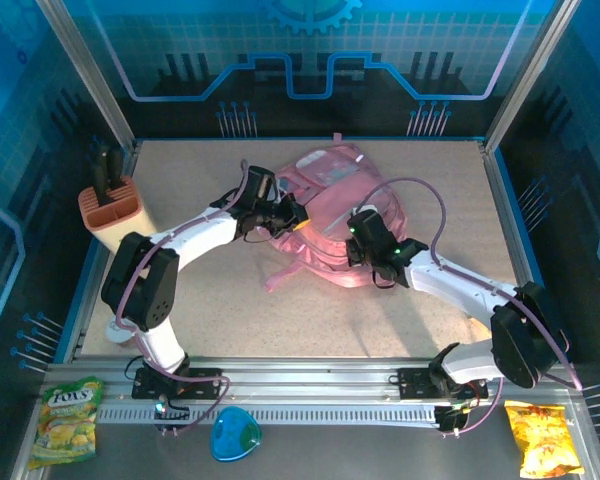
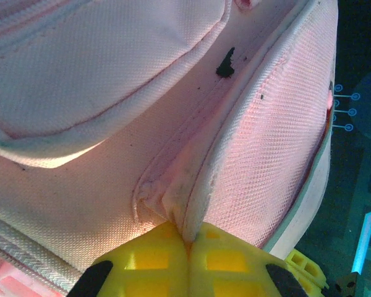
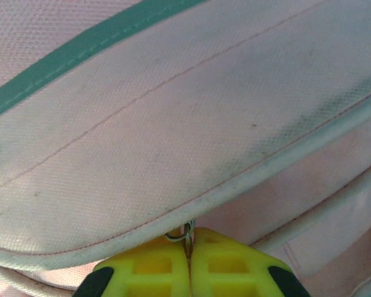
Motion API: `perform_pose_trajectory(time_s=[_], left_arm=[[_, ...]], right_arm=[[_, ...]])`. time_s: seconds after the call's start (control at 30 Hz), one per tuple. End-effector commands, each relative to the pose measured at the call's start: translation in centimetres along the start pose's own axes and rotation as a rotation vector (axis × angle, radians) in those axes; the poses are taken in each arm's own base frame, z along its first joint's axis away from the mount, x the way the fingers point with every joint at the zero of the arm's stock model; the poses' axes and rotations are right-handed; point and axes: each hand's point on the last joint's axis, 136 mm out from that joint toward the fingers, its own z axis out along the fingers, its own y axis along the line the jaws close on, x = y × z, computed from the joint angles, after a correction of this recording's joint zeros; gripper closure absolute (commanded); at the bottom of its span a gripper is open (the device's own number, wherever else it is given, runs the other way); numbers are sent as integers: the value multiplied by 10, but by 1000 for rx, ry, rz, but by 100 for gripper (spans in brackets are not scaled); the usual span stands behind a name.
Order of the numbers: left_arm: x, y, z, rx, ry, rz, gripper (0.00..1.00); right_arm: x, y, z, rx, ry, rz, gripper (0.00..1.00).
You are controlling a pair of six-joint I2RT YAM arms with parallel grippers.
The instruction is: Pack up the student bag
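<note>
Left jaws pinching student bag seam, right jaws pinching its zipper ring

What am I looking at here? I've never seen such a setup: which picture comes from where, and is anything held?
These are two white robot arms, left and right, bolted at the table's near edge. The overhead picture looks down from behind them; the other two come from a camera on each wrist, so the yellow fingers at the bottom are that arm's own. On the table lies a pink backpack, with an orange holder at the far left. The left hand is shut, pinching a fabric seam of the backpack. The right hand is shut on a small metal ring, probably a zip pull.
</note>
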Motion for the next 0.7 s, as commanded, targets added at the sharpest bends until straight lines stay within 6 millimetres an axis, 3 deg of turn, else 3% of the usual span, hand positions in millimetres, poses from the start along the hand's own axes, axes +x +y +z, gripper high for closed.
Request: perform_pose_trajectory(time_s=[0.0,0.07,0.1,0.2,0.33,0.53,0.67], left_arm=[[-25,-7,-11,16,-52,37,100],[-28,-5,-16,11,-66,36,97],[-30,-3,-20,9,-77,33,92],[-37,7,-36,-12,-134,14,70],[-42,32,-62,-68,-225,-15,50],[-38,73,-93,-118,-312,-107,39],[-34,75,-103,-88,-342,-111,32]], right_arm=[[-14,5,1,-42,-43,-86,100],[-15,12,5,-68,-38,-114,100],[-28,18,2,-90,-64,-116,100],[-40,37,2,-165,-83,-135,100],[-53,73,3,-261,-101,-155,100],[-63,131,13,-365,-103,-168,100],[-66,165,15,-438,-107,-159,100]])
